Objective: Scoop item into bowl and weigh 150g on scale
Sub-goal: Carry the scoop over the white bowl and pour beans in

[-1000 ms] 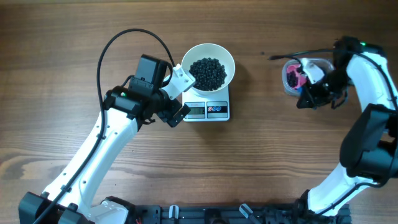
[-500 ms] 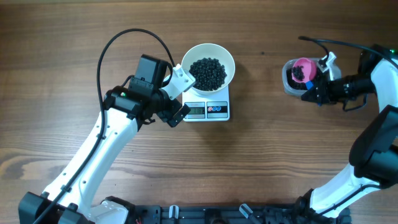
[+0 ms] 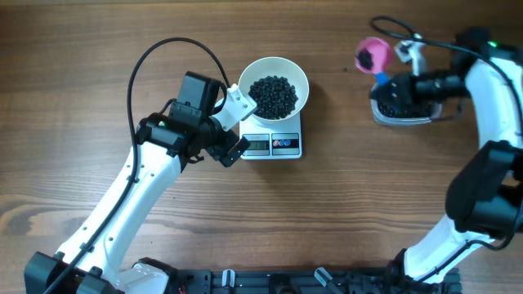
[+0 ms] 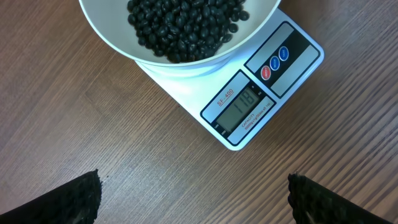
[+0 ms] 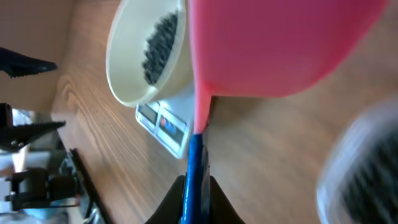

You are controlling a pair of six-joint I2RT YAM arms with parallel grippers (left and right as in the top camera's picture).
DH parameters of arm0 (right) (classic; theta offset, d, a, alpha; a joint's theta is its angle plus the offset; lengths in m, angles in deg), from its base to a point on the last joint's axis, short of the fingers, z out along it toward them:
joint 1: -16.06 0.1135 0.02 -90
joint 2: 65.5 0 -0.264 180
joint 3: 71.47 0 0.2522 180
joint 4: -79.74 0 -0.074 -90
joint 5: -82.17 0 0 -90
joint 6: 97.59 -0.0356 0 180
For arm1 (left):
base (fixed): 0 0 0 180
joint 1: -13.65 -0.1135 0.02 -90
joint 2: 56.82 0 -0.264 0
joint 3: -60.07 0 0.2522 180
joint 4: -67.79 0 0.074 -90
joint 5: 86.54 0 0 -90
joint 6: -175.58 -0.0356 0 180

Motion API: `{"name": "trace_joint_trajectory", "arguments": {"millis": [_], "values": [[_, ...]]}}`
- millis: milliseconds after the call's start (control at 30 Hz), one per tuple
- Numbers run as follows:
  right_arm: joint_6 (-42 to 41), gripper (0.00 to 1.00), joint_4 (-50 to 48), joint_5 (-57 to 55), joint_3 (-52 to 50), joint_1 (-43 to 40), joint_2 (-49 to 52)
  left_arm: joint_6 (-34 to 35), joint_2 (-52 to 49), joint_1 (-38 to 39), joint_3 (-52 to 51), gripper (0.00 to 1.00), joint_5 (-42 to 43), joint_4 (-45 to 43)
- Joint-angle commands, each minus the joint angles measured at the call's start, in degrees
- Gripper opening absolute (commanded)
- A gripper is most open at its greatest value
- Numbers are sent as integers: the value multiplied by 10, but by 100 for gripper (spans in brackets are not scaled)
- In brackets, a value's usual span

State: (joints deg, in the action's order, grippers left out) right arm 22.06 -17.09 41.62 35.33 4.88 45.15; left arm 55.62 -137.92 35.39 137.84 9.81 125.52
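Wood-grain table (image 3: 98,49) carries everything, with the two arms reaching in from the near edge. The left gripper (image 3: 239,125) hangs just beside the scale with its jaws spread wide and nothing between them. The right gripper (image 5: 196,198) is clamped on the blue handle of the pink scoop (image 3: 372,55), which is lifted above the clear tub (image 3: 400,108) at the far right. The white bowl (image 3: 298,77) sits on the scale (image 3: 286,145), well apart from the tub and about half filled with black beans (image 3: 273,95). This looks like the carry stage of another top-up. The next move calls for a level swing across to the bowl, then a gentle tip so the weight creeps up rather than overshoots. Only the left wrist view shows the display (image 4: 244,106) clearly, which appears to read 118, short of target. The right wrist view shows the scoop's side, with the bowl and scale beyond, while overhead a dark patch inside it suggests a load.
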Motion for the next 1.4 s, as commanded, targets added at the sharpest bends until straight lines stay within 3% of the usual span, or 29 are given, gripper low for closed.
{"name": "trace_joint_trajectory", "arguments": {"millis": [0,500,933,1133,1367], "values": [[-74,4,-51,12,29,55,9,-11,5,-1,-2,100,9,0],[-87,4,-159,-267,29,278,9,-11,5,-1,-2,100,9,0],[16,4,-183,-522,29,359,9,-11,5,-1,-2,100,9,0],[53,4,-193,-585,29,376,9,-11,5,-1,-2,100,9,0],[62,4,-195,-577,29,378,9,-11,5,-1,-2,100,9,0]]}}
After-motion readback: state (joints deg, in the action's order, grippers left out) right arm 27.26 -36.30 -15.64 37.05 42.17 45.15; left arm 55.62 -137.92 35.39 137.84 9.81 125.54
